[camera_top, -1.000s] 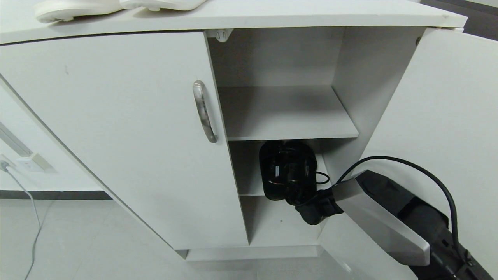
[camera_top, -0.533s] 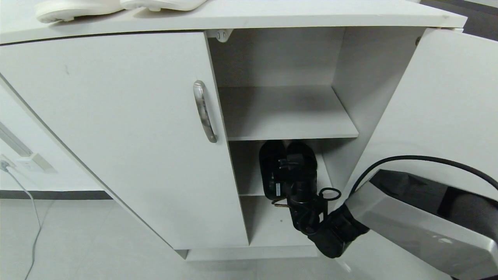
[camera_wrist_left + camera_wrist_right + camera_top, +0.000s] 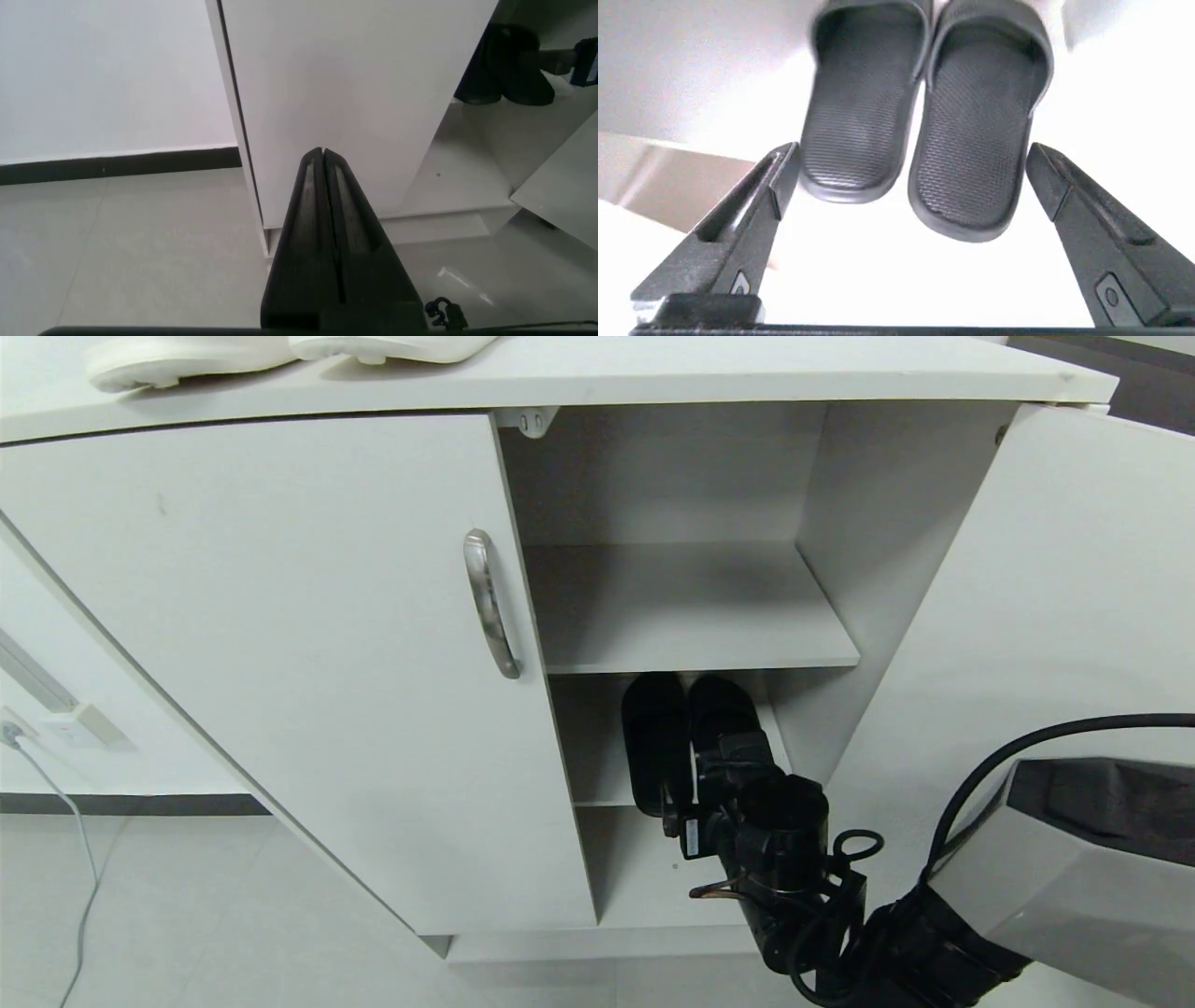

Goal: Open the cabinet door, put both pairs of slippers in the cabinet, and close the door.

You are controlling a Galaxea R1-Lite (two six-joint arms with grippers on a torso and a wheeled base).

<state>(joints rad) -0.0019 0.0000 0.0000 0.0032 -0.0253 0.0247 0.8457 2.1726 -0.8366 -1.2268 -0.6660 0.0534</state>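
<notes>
Head view: white cabinet (image 3: pixel 653 373) w/ left door (image 3: pixel 280 644) shut, metal handle (image 3: pixel 490 604) upright near its inner edge. Right door (image 3: pixel 1055 597) swung wide open. The upper shelf (image 3: pixel 691 616) is bare. The black slippers (image 3: pixel 658 737) lie side by side on the middle shelf (image 3: pixel 597 789), under the upper one, heels at the front edge. The right hand (image 3: pixel 719 779) hangs just in front of the heels, pointing into the cabinet, at the opening's lower part. The white slippers (image 3: pixel 271 350) sit on top of the cabinet, toward its left end, well apart from the black pair.

Left wrist view: the left hand (image 3: pixel 322 159) has its fingers pressed flat together, nothing btwn them. It is low over the tiled floor (image 3: pixel 121 243), facing the shut left door (image 3: pixel 355 84). The black slippers (image 3: pixel 509 65) show inside the opening, off to one side.

Right wrist view: the right hand (image 3: pixel 912 154) is spread wide, holding nothing. One finger sits either side of the black slippers' (image 3: pixel 966 131) heels, both apart from them. The soles' textured insides face up, straps at the far end.
</notes>
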